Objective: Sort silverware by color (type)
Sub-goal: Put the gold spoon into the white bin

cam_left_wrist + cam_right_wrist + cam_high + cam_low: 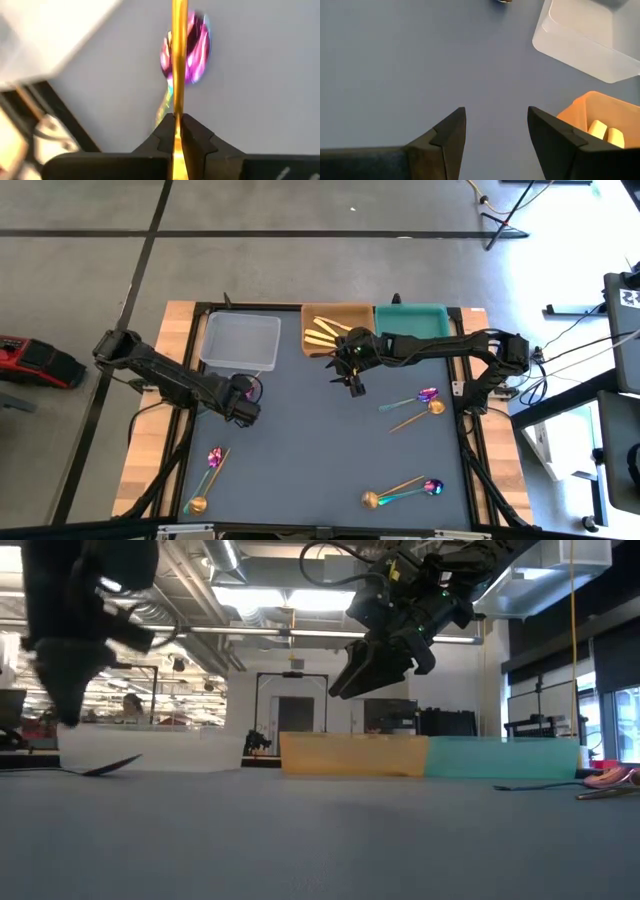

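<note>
My left gripper (pixel 175 131) is clamped tight on a gold handle (pixel 178 60), lifted over the mat (pixel 320 450) with a purple spoon (pixel 192 47) lying right under it. My right gripper (pixel 496 131) is half open and empty, hanging by the orange tray (pixel 335 315) that has the yellow knives (pixel 322 335) in it. More spoons (pixel 425 402) are scattered on the mat's right side.

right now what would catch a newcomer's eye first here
The left end effector is shut on a gold utensil, held above an iridescent spoon on the table's left side. The right end effector hangs open by the orange tray, which holds pale gold knives.
</note>
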### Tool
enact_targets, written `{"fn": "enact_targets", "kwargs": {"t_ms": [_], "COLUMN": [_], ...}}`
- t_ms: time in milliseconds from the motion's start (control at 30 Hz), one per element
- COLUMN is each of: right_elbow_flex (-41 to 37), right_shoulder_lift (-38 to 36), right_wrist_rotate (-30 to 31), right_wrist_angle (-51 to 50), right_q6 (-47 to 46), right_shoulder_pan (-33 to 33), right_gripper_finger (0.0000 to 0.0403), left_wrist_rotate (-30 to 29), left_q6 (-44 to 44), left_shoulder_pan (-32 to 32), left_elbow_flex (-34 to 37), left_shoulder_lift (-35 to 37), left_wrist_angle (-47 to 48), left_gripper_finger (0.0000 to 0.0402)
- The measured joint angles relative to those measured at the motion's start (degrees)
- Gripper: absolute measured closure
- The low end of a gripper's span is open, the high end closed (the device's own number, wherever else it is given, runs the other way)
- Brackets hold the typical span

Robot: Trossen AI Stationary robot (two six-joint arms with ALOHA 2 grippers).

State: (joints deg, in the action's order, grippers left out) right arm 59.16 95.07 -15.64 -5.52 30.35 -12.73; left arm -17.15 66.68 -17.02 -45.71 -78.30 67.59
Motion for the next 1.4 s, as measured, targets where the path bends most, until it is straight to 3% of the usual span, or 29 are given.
{"fn": "enact_targets", "kwargs": {"t_ms": [200,367,700,933,1167,1400], "right_elbow_flex": [0.0,0.0,0.0,0.0,0.0,0.0], "right_shoulder_lift": [0.0,0.0,0.0,0.0,0.0,0.0], "right_wrist_rotate": [0.0,0.0,0.0,0.0,0.0,0.0], "right_wrist_angle": [0.2,1.6,1.6,1.6,1.5,1.3], "right_q6": [0.0,0.0,0.0,0.0,-0.2,-0.3], "right_shoulder_pan": [0.0,0.0,0.0,0.0,0.0,0.0], "right_gripper_finger": [0.0205,0.0205,0.0205,0.0205,0.0205,0.0205], "left_wrist_rotate": [-10.8,-17.5,-19.7,-19.7,-19.0,-17.3], "left_q6": [-9.7,-17.9,-38.0,-52.7,-55.7,-56.5], "left_shoulder_pan": [1.4,7.2,25.5,34.6,39.5,40.8], "left_elbow_flex": [-6.2,-7.0,-7.0,-7.0,-7.0,-7.0], "left_shoulder_lift": [0.0,0.1,0.1,-0.1,-0.1,-0.1], "left_wrist_angle": [5.9,6.8,6.6,2.2,0.3,0.5], "left_gripper_finger": [0.0389,0.0388,0.0388,0.0384,0.0361,0.0312]}}
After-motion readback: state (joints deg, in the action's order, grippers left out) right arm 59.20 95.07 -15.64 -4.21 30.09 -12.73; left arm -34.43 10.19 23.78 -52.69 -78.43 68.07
